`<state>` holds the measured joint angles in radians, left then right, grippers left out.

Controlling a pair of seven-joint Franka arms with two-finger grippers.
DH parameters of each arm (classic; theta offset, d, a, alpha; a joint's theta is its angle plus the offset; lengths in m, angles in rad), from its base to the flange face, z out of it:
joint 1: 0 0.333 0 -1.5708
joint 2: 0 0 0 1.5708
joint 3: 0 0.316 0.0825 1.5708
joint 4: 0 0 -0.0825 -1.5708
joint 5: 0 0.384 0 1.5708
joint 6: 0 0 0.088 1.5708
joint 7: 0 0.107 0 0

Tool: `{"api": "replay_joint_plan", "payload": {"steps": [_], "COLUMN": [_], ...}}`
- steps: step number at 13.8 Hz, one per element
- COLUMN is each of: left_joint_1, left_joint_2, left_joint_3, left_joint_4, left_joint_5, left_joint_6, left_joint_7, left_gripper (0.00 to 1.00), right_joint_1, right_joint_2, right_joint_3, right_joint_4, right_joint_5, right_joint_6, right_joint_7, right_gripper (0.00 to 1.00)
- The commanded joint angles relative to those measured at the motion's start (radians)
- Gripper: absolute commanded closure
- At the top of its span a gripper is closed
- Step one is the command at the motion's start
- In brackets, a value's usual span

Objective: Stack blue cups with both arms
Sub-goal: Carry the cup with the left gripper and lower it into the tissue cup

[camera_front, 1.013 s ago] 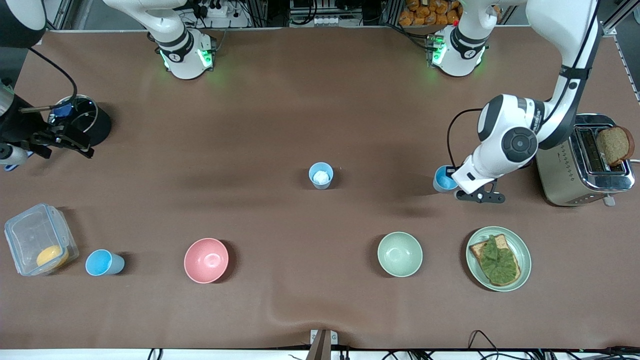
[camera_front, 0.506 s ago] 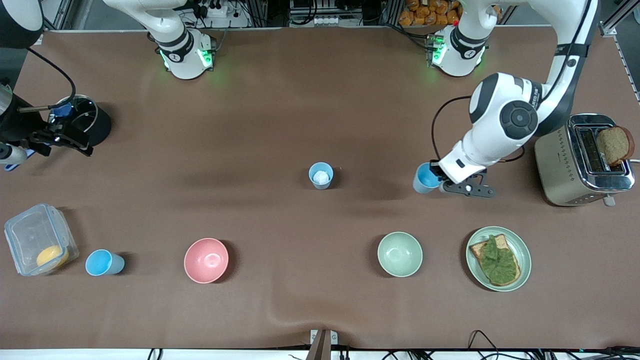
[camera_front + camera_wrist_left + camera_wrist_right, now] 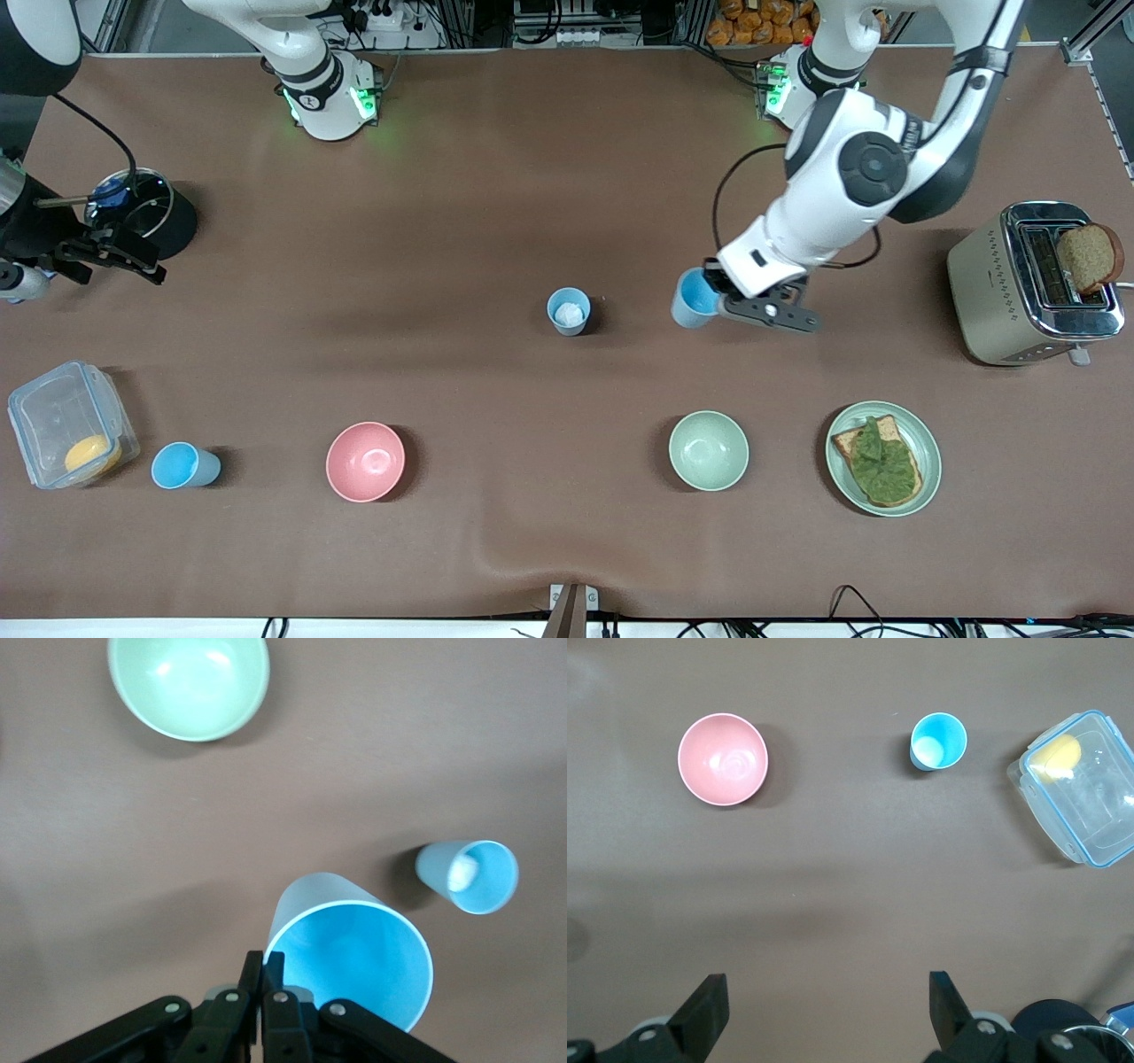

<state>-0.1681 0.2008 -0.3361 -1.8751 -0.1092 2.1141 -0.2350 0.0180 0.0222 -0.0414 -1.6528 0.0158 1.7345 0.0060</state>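
A brown, matte cloth covers the worktop, with a shallow ripple at the edge nearest the front camera; aluminium framing, cables and a crate of orange goods stand along the edge where the arms' bases are. The left hand hangs over the middle of the worktop, its fingers pressed together on the rim of a smooth, tapered blue cup, held tilted above the cloth. A paler blue cup stands upright near it toward the right arm's end, with something small and white inside. A third blue cup stands near the front camera, between a clear lidded box with a yellow item and a glossy round pink bowl. A pale green bowl sits beside a green plate carrying toast topped with a leaf. A brushed-metal toaster holds a slice of brown bread at the left arm's end. The right hand waits in the air beside a round black container, its fingers spread wide and holding nothing.
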Motion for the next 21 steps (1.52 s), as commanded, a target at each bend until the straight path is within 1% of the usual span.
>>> {"api": "replay_joint_plan", "payload": {"steps": [1, 3, 5, 10, 12, 13, 16, 21], "left_joint_1": [-0.074, -0.119, -0.166, -0.336, -0.381, -0.399, -0.476, -0.484], "left_joint_2": [0.046, 0.078, 0.112, 0.230, 0.281, 0.298, 0.341, 0.350], "left_joint_3": [0.003, 0.009, 0.017, 0.144, 0.161, 0.182, 0.242, 0.250], "left_joint_4": [0.079, 0.112, 0.169, 0.299, 0.350, 0.366, 0.392, 0.381], "left_joint_5": [-0.018, -0.018, -0.017, -0.018, -0.018, -0.020, -0.020, -0.041], "left_joint_6": [-0.009, -0.008, -0.008, -0.008, -0.008, -0.006, 0.003, 0.006], "left_joint_7": [-0.082, -0.144, -0.179, -0.248, -0.294, -0.302, -0.345, -0.349], "left_gripper": [1.00, 1.00, 1.00, 1.00, 1.00, 1.00, 1.00, 1.00], "right_joint_1": [-0.023, -0.023, -0.021, -0.020, -0.021, -0.021, -0.021, -0.021], "right_joint_2": [-0.001, -0.001, -0.001, 0.001, 0.001, 0.001, 0.001, 0.004], "right_joint_3": [0.008, 0.008, 0.008, 0.008, 0.008, 0.009, 0.008, 0.008], "right_joint_4": [0.004, 0.004, 0.001, -0.001, 0.001, -0.001, -0.001, -0.002], "right_joint_5": [-0.008, -0.008, -0.008, -0.008, -0.008, -0.008, -0.008, -0.008], "right_joint_6": [0.007, 0.005, 0.007, 0.007, 0.007, 0.007, 0.007, 0.019], "right_joint_7": [-0.003, -0.003, -0.003, -0.003, -0.003, -0.003, -0.003, -0.003], "right_gripper": [0.00, 0.00, 0.00, 0.00, 0.00, 0.00, 0.00, 0.00]}}
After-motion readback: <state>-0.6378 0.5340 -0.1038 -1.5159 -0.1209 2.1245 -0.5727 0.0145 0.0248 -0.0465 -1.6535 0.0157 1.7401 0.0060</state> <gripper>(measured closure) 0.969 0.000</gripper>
